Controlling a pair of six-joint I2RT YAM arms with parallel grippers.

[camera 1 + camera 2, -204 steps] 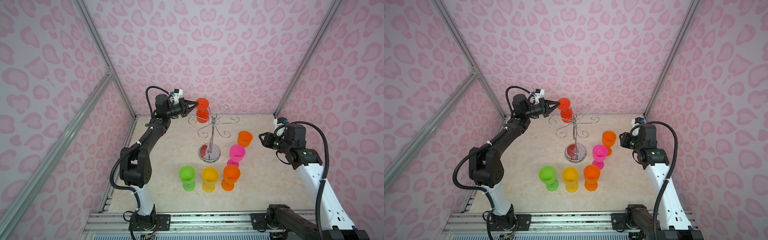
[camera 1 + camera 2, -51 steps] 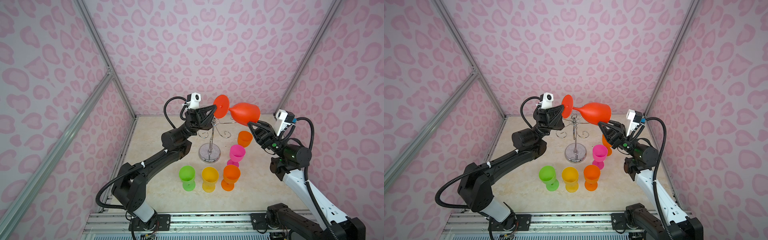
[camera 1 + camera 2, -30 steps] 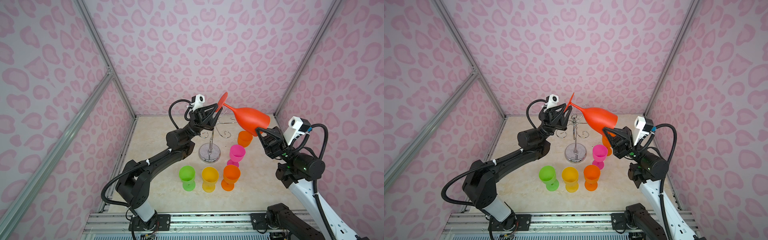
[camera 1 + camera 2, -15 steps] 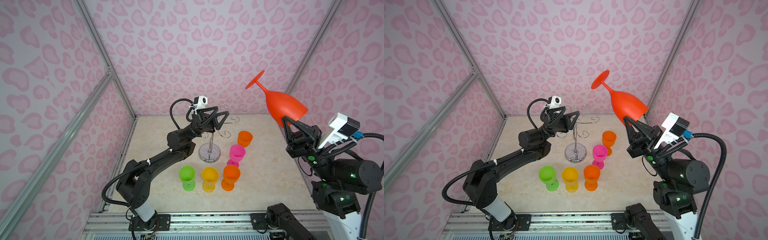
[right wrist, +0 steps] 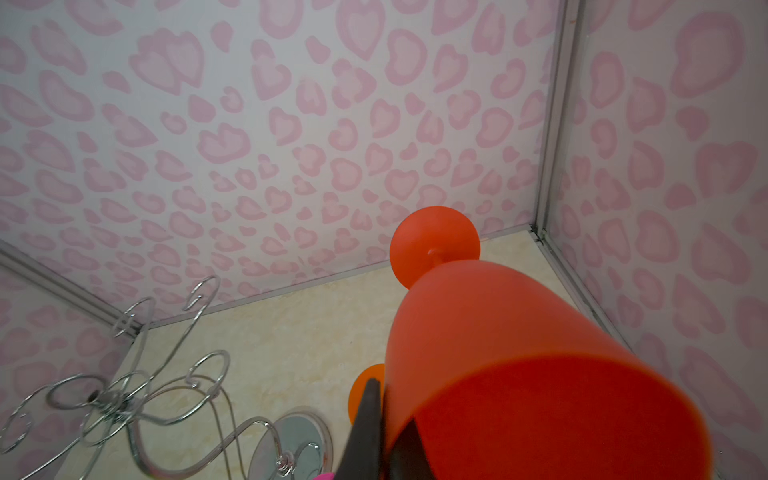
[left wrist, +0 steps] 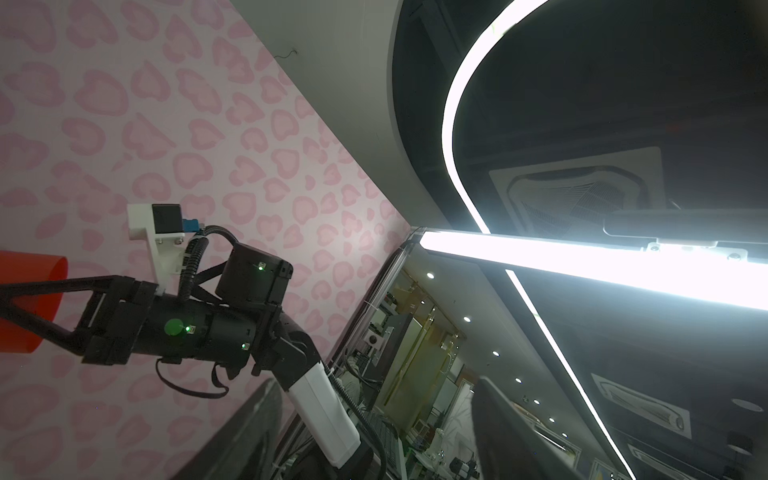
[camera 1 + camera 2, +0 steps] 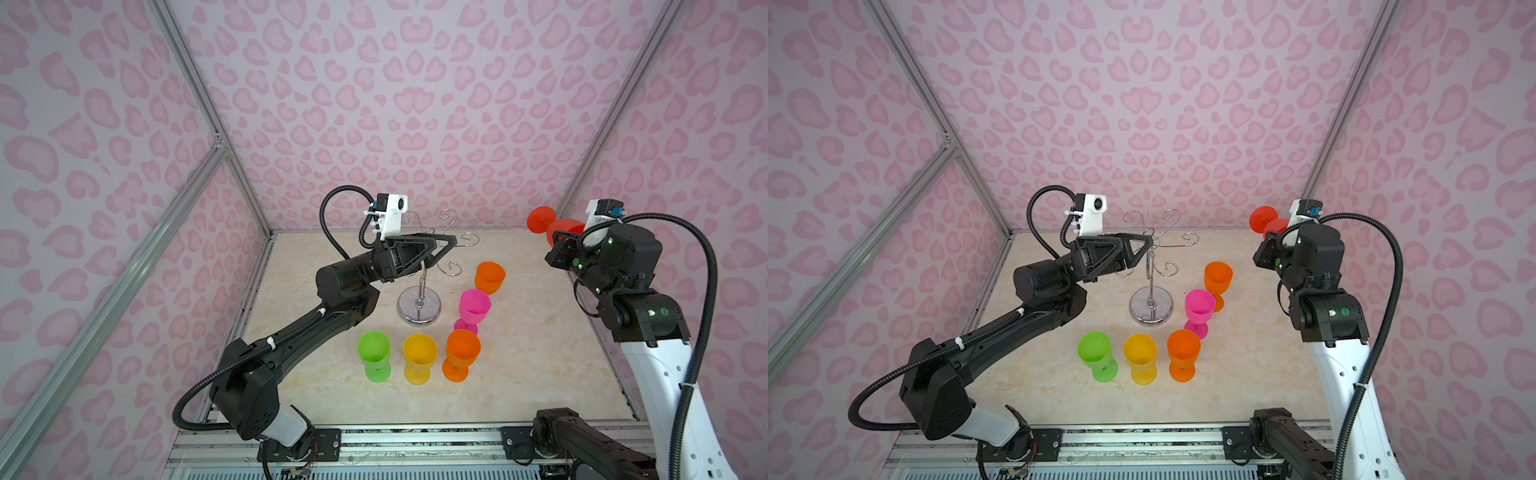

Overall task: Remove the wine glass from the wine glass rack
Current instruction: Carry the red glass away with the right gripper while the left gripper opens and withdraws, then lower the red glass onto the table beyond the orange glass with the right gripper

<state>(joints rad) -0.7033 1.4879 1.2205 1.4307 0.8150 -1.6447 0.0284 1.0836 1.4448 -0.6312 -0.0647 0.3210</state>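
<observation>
The right hand (image 5: 386,415) is closed on the rim of the red wine glass (image 5: 519,353), with one finger outside the bowl wall and the other inside it. In the right wrist view the glass is held off the surface (image 5: 311,332), its bowl towards the camera and its round foot pointing at the back wall. The wine glass rack (image 5: 124,399) stands apart from the glass.

In both top views the wine glass (image 7: 559,228) (image 7: 1273,226) is in the air over the back right corner of the surface. It is well apart from the rack (image 7: 419,309) (image 7: 1150,309), which stands upright on its disc base.

The left hand (image 7: 442,249) (image 7: 1140,251) is well above the rack's hook arms, spread and holding nothing. It does not touch the wires.

A green cup (image 7: 374,353), a yellow cup (image 7: 419,357) and an orange cup (image 7: 462,353) stand in a row towards the front edge. A pink cup (image 7: 475,305) stands just beside the rack base. A second orange cup (image 7: 490,276) stands behind the pink one.

In the left wrist view, the left hand's fingers (image 6: 249,436) are well apart with nothing between them. Across the cell, the right hand is clamped over the rim of the glass (image 6: 29,270).
</observation>
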